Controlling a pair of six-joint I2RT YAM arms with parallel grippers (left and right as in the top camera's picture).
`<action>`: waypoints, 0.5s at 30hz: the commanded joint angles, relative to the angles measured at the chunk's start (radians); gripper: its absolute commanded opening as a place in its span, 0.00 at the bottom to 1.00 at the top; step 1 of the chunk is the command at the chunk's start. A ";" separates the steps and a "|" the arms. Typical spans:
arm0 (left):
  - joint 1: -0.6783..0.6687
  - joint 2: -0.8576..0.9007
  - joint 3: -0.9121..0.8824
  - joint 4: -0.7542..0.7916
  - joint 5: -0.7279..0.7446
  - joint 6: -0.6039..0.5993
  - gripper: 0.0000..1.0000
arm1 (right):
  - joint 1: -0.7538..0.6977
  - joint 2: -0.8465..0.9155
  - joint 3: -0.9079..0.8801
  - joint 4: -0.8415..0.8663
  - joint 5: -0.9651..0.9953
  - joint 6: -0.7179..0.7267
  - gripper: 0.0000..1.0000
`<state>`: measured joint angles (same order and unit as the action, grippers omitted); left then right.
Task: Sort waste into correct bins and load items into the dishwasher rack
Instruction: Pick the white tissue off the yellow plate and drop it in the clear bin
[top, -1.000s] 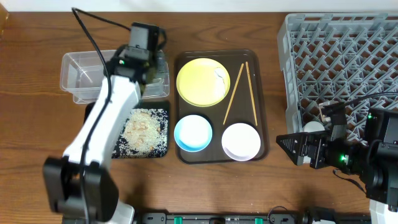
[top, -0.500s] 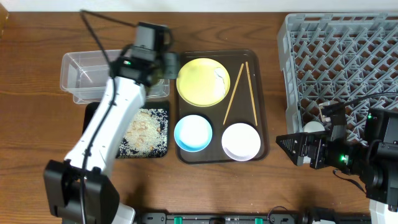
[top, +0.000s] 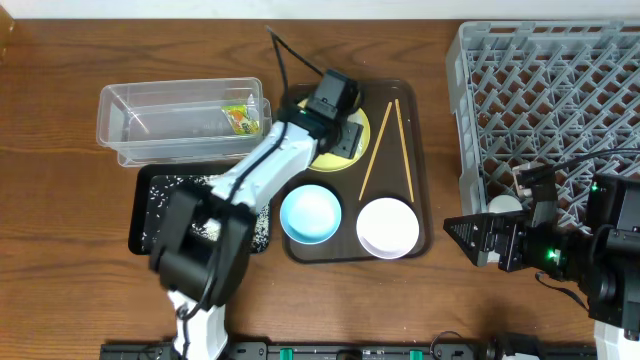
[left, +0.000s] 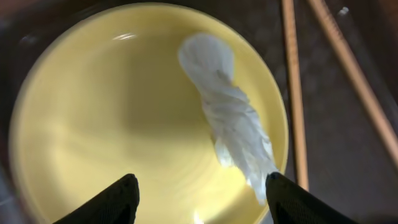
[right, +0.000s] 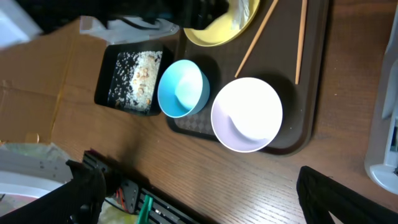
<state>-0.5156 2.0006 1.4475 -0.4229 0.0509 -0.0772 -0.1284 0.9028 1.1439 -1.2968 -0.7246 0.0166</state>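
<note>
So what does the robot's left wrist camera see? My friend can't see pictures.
A twisted white paper scrap lies on a round yellow plate. The left gripper hangs open above it, and two wooden chopsticks lie beside the plate.

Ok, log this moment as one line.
left end effector: open over yellow plate | paper scrap: on plate | wrapper: in clear tub | right end effector: open, idle

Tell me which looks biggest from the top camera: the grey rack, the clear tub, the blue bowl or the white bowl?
1. Grey rack, biggest, though part runs off the picture.
2. Clear tub.
3. Blue bowl and white bowl look about the same, so I can't rank them.
</note>
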 joint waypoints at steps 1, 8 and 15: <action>-0.015 0.039 0.002 0.045 0.073 0.013 0.68 | 0.005 -0.002 0.006 -0.001 0.008 -0.014 0.96; -0.020 0.105 0.002 0.089 0.072 0.012 0.55 | 0.005 -0.002 0.006 -0.002 0.011 -0.014 0.96; -0.018 0.109 0.003 0.066 0.068 0.013 0.06 | 0.005 -0.002 0.006 -0.002 0.011 -0.014 0.96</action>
<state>-0.5377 2.1059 1.4475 -0.3428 0.1188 -0.0738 -0.1284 0.9028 1.1439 -1.2972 -0.7136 0.0170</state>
